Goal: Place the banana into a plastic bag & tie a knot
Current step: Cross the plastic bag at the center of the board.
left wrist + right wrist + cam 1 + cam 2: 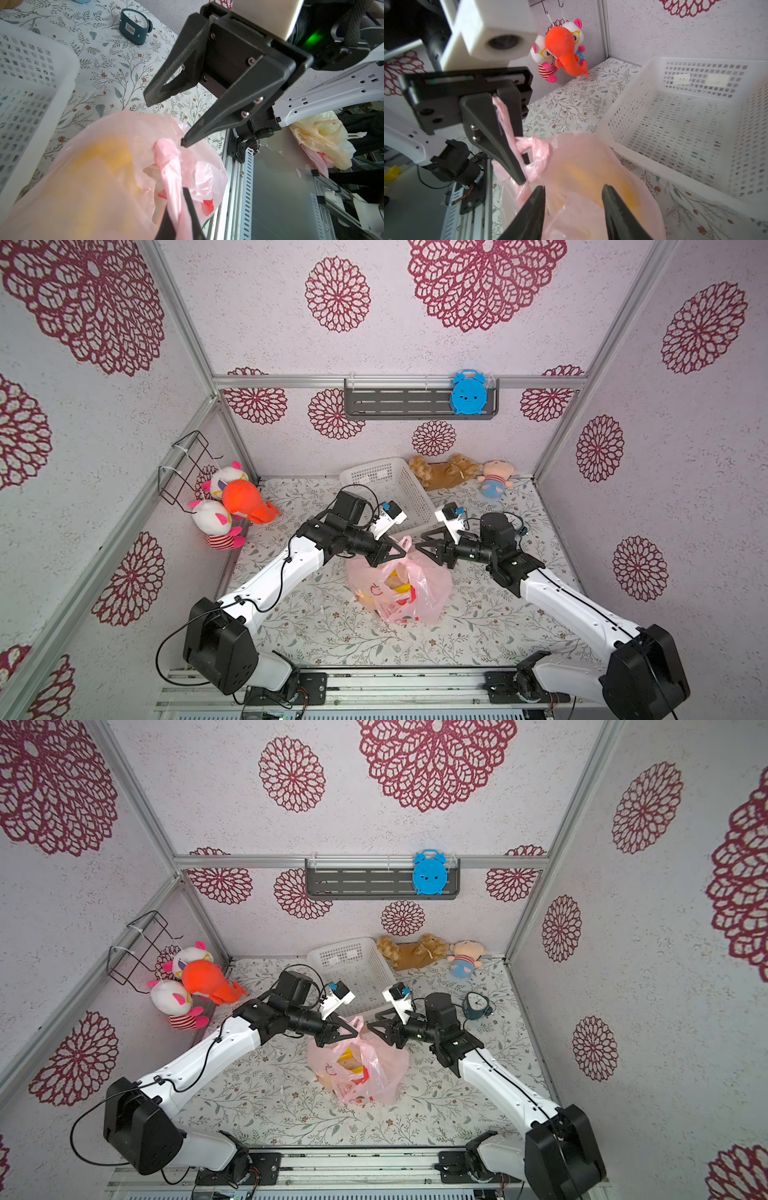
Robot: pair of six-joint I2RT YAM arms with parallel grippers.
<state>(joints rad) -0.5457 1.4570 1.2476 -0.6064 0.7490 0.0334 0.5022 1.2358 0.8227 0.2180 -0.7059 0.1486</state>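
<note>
The pink plastic bag [432,589] [390,1065] lies mid-table. The banana [401,588] [348,1053] shows inside as a yellow patch, blurred in the wrist views [104,158] [583,172]. My left gripper [395,552] [180,209] is shut on a twisted pink handle strip [166,158] [506,128] pulled up from the bag's top. The strip runs between its two fingers [508,158]. My right gripper [419,547] [573,193] stands open just above the bag's far side with nothing between its fingers, one tip [185,143] close to the strip. I cannot make out the knot.
A white mesh basket [395,489] [685,124] stands right behind the bag. A teal alarm clock [478,1004] [135,26] sits right of the right arm. Plush toys hang on the left wall [232,506] and lie at the back [444,470]. Other bags [322,141] lie off the table.
</note>
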